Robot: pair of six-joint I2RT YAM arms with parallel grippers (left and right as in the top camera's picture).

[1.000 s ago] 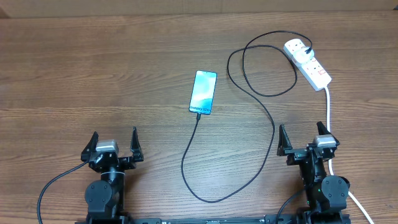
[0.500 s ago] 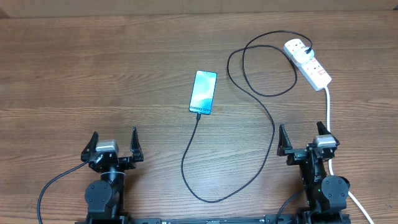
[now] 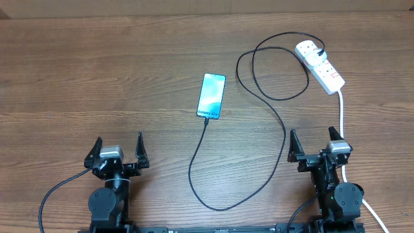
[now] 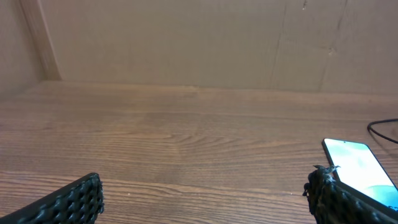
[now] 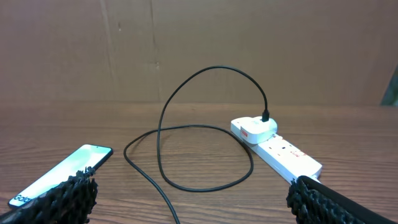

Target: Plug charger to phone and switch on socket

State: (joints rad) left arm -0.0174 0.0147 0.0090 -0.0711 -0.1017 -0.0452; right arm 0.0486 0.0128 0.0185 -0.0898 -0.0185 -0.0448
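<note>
left gripper (image 3: pixel 119 138) and right gripper (image 3: pixel 311 133) both spread apart, empty, well short of phone (image 3: pixel 212 96); charger (image 3: pixel 285 133) runs from phone to socket (image 3: pixel 321 65).

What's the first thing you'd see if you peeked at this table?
The bright blue phone in the middle of the brown table catches the eye first. Next comes the long black charger, looping from the phone's near end to the white socket at the far right. The left claw and right claw sit open at the near edge.
</note>
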